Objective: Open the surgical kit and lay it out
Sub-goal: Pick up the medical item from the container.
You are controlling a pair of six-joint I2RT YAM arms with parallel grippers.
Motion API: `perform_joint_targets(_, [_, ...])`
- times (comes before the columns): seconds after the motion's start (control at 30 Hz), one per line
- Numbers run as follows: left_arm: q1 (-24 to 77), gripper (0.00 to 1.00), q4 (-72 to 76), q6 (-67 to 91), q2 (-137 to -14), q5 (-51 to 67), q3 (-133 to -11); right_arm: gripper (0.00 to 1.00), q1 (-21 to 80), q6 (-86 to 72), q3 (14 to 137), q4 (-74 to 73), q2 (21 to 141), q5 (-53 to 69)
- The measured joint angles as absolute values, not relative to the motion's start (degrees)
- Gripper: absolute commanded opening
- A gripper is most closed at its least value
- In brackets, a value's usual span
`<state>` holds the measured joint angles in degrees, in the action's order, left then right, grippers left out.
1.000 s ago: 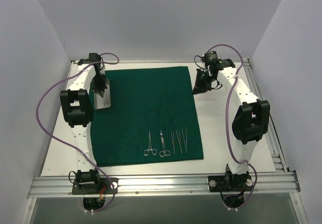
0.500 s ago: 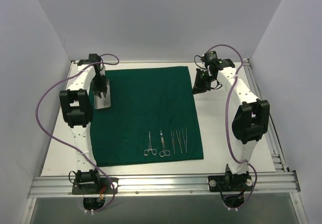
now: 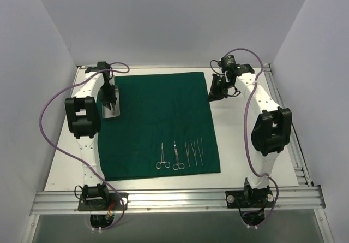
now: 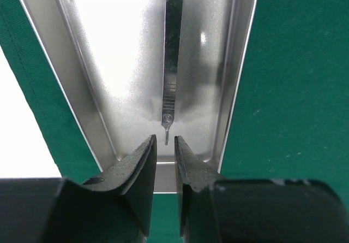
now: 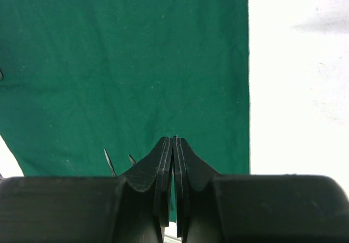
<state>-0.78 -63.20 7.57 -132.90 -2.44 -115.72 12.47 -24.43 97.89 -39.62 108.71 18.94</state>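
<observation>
The dark green cloth (image 3: 158, 117) lies spread flat on the white table. The shiny metal tray (image 3: 114, 113) sits on its far left edge. In the left wrist view the tray (image 4: 109, 63) holds one slim steel handle (image 4: 173, 46). My left gripper (image 3: 110, 103) hovers over the tray's near end, its jaws (image 4: 165, 144) a narrow gap apart and empty, the handle's tip just ahead of them. Forceps (image 3: 161, 156), scissors (image 3: 177, 156) and tweezers (image 3: 194, 152) lie side by side near the cloth's front edge. My right gripper (image 3: 216, 93) is shut and empty (image 5: 174, 142) above the cloth's far right edge.
Bare white table (image 3: 240, 144) lies to the right of the cloth. White walls enclose the left, back and right sides. A metal rail (image 3: 174, 198) runs along the near edge by the arm bases.
My left gripper has shifted slightly toward the near end of the tray. The right arm has barely moved.
</observation>
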Motion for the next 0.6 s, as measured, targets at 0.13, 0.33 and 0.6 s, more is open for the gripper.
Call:
perform_joint_targets(0.13, [-0.78,0.28,-62.37,7.90,-132.88,-2.46,-113.08,0.06,12.47,-24.43,97.91,-39.62,109.19,18.94])
perform_joint_targets(0.33, [-0.78,0.29,-62.57,8.34,-133.01,-2.52,-111.63,0.06,12.47,-24.43,97.91,-39.62,109.54,18.96])
perform_joint_targets(0.6, [-0.78,0.16,-62.65,8.51,-133.34,-2.70,-111.87,0.06,12.47,-24.38,97.91,-39.64,109.54,18.98])
